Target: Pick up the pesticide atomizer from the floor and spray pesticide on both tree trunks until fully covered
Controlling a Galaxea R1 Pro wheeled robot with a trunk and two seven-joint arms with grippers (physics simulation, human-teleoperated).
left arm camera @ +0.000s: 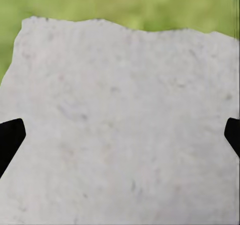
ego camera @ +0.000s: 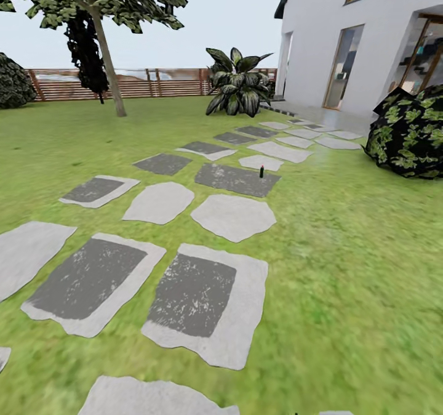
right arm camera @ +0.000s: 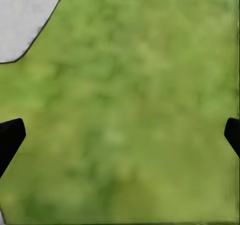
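The pesticide atomizer (ego camera: 261, 171), a tiny dark bottle with a red spot near its top, stands upright far ahead at the edge of a dark stepping slab (ego camera: 237, 179). One tree with a straight grey-tan trunk (ego camera: 108, 62) rises at the back left of the lawn, in front of the brown slat fence (ego camera: 160, 82). My left gripper (left arm camera: 120, 137) is open over a pale grey slab (left arm camera: 120, 120), nothing between its black fingertips (left arm camera: 10, 140). My right gripper (right arm camera: 120, 137) is open over blurry green grass (right arm camera: 140, 115), holding nothing.
A path of grey stepping slabs (ego camera: 197, 295) runs from near me toward a white house (ego camera: 369, 39) at the back right. A broad-leaved plant (ego camera: 239, 85) stands by the path's far end, a dark bush (ego camera: 411, 130) on the right, another bush (ego camera: 13, 82) at far left.
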